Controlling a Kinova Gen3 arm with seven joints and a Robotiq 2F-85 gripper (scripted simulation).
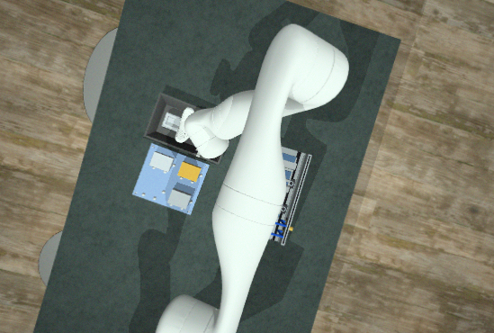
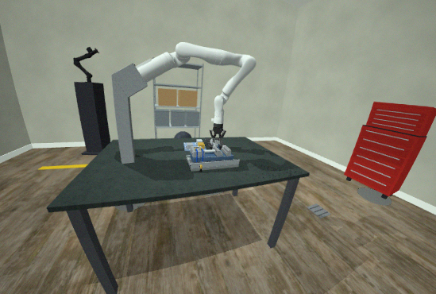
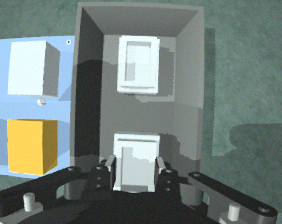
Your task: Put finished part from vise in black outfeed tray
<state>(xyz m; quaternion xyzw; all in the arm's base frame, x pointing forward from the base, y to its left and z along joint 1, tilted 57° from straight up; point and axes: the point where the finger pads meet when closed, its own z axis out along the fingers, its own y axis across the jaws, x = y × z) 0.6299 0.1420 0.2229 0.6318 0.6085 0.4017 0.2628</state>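
In the wrist view my gripper [image 3: 135, 165] is shut on the finished part [image 3: 136, 161], a pale grey block with a pocket on top. I hold it over the near end of the black outfeed tray. Another pocketed block [image 3: 139, 63] lies in the far end of the tray. From above, the tray is partly covered by my wrist, and the block in it [image 1: 171, 121] shows at its left. The vise [image 1: 292, 193] lies at the right, mostly under my arm. In the side view my gripper [image 2: 218, 137] hangs just above the fixtures.
A light blue pallet [image 1: 171, 178] beside the tray carries two grey blocks [image 1: 161, 161] and one orange block [image 1: 189, 171]. The pallet also shows in the wrist view [image 3: 31, 112] at the left. A grey column [image 2: 124, 115] stands on the table.
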